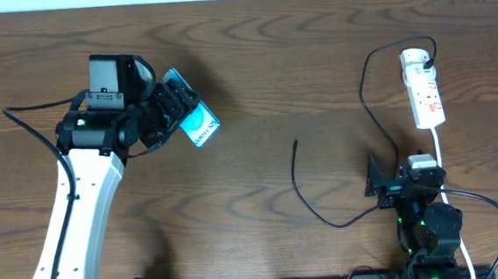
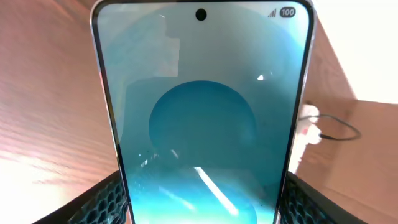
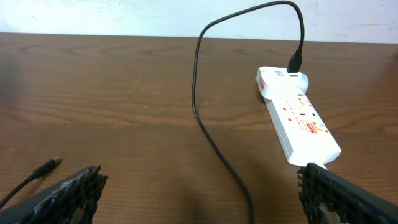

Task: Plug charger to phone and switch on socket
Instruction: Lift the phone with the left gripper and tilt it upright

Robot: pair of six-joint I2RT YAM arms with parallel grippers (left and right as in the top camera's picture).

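My left gripper (image 1: 170,110) is shut on the phone (image 1: 197,124), a teal-blue smartphone held above the table at the left. In the left wrist view the phone (image 2: 202,118) fills the frame between the two fingers (image 2: 202,199). The charger, a thin black cable (image 1: 365,105), runs from its plug in the far end of the socket (image 1: 424,86) down to a loose connector tip (image 1: 295,142) lying mid-table. My right gripper (image 3: 202,190) is open and empty above the table, near the socket's (image 3: 297,118) near end; the cable (image 3: 205,124) passes between its fingers and the tip (image 3: 46,167) lies to its left.
The socket's thick white cord (image 1: 444,165) runs toward the table's front edge past the right arm (image 1: 421,207). The left arm's white link (image 1: 83,213) stretches over the front left of the wooden table (image 1: 270,59).
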